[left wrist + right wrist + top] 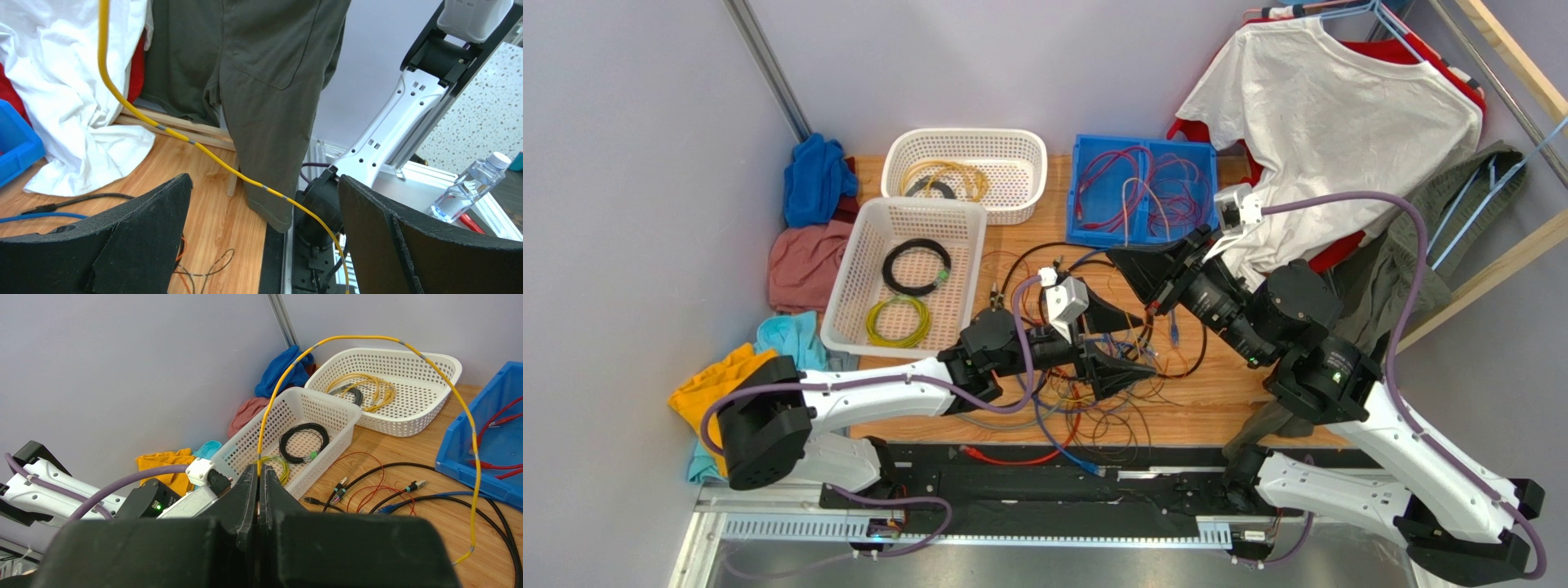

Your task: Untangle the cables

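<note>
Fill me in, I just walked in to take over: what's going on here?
A tangle of cables lies on the table. The right hand is shut on a yellow cable that arcs up from it. The left hand is open by the tangle, holding nothing. Coiled cables lie in two white baskets.

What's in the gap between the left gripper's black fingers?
In the left wrist view, a yellow cable slants across the gap of the open left gripper; wooden table and olive garment lie behind.

The top camera looks down on the whole worktop (1228, 385) from high behind. The left wrist camera faces right and the right wrist camera faces left, both low and close, sharing the yellow cable (196, 144).
</note>
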`<action>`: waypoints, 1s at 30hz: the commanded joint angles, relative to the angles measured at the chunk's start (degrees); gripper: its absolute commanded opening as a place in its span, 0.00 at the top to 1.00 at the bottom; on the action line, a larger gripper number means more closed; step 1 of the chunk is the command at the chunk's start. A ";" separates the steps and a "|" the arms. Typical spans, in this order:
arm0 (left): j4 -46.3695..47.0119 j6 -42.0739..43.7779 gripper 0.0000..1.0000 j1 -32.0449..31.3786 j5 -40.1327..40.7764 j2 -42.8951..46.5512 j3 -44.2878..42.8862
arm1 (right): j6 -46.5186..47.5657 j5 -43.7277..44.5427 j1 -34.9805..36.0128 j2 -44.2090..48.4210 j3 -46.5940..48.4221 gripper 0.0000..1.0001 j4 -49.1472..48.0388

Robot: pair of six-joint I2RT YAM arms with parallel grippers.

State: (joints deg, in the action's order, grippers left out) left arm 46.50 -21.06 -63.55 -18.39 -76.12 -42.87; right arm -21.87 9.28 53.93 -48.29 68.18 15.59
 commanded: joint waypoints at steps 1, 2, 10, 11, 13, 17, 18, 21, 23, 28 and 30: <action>8.61 -1.97 0.05 -0.17 -1.12 -1.40 -0.28 | -0.54 -0.58 0.21 1.27 -0.15 1.00 -1.36; 8.78 -2.14 0.09 -0.17 -1.12 -2.01 -0.37 | -0.63 -0.75 0.21 1.45 -0.33 1.00 -1.53; 7.21 -2.76 1.00 -0.17 -0.16 -1.50 0.33 | -0.72 0.12 0.30 3.81 -2.35 1.00 -1.36; 7.03 -2.50 1.00 -0.17 0.89 -0.36 0.77 | -0.63 0.56 0.30 4.17 -2.87 1.00 -1.36; 6.41 -2.23 1.00 -0.26 1.95 0.96 2.00 | -0.55 0.92 0.21 4.96 -3.49 1.00 -1.44; 0.89 0.13 1.00 -0.26 5.11 5.52 2.09 | -0.28 1.36 0.21 5.84 -4.55 1.00 -1.18; -0.43 0.66 1.00 -0.09 5.73 6.32 1.92 | -0.19 1.27 0.21 6.02 -4.90 0.92 -1.18; -5.62 2.25 1.00 -0.08 9.59 9.31 1.48 | -0.10 2.23 0.30 6.81 -5.69 0.53 -0.22; -10.71 3.04 1.00 0.26 13.27 11.33 0.95 | -0.28 4.50 0.21 7.86 -6.22 0.41 0.92; -28.78 0.33 1.00 7.88 21.90 14.41 -3.79 | -0.72 8.91 0.21 11.90 -10.07 0.31 3.12; -33.82 -4.33 1.00 12.63 23.05 15.47 -6.50 | -1.24 10.05 0.21 14.09 -11.57 0.31 3.21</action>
State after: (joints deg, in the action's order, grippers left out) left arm 27.44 -20.64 -59.11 -2.85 -63.26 -43.40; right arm -22.50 15.05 53.93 -37.76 58.94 17.47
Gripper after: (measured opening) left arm 0.007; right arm 0.688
